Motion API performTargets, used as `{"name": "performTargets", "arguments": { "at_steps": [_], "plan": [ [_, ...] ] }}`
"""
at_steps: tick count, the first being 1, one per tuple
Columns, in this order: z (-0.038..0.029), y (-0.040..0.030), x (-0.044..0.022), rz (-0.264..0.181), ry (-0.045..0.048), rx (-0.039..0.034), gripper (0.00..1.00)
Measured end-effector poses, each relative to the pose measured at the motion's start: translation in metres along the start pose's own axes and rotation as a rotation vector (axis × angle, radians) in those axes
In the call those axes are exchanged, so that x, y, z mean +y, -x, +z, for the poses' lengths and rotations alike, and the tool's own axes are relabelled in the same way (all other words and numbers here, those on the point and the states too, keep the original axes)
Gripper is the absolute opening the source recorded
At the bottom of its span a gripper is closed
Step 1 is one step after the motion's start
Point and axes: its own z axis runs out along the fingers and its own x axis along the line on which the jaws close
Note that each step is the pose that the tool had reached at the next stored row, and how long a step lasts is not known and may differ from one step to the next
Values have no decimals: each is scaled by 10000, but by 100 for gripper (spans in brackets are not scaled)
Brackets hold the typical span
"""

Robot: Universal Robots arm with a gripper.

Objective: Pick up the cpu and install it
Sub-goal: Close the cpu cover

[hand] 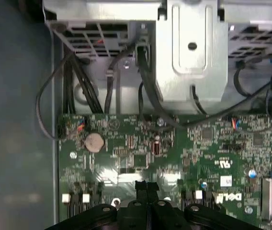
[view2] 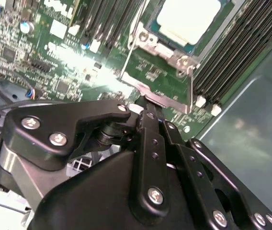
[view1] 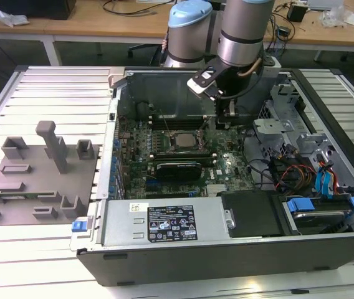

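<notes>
Exterior view: open computer case (view1: 227, 258) lying on the ribbed table (view1: 40, 261); grey tray (view1: 15, 187) on the exterior view's left, right beside the case.
Place of the arm (view1: 242, 37): hangs down into the case, over the green board (view1: 138, 167).
State of the hand (view1: 230, 116): clenched; in the first wrist view, both fingers (hand: 141, 191) pressed flat together, with nothing seen between them.
Tip of the hand in the second wrist view (view2: 148, 108): very close to a corner of the metal-framed socket (view2: 161, 48); touching or not, cannot tell.
Place of the hand in the exterior view: low over the green board, just beside the socket, on the exterior view's right of it.
Where the cpu (view1: 181, 141) is: not in the hand; lying flat inside the socket, near the middle of the green board.
Look of the cpu in the second wrist view (view2: 189, 18): pale shiny top facing up, metal frame around it.
Black slots (view2: 241, 52): long rows just beside the socket.
Black card (view1: 177, 168): on the board, near the socket, toward the front of the case.
Round silver battery (hand: 94, 142): on the board, near the black wires (hand: 73, 81).
</notes>
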Motion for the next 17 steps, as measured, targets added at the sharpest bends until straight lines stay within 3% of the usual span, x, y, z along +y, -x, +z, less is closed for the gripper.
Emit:
{"name": "performTargets", "arguments": {
  "at_steps": [8,12,17],
  "plan": [
    [0,-5,-226,2,115,0,11],
    [0,-10,-380,6,220,1,11],
    [1,-11,-392,5,230,1,11]
  ]
}}
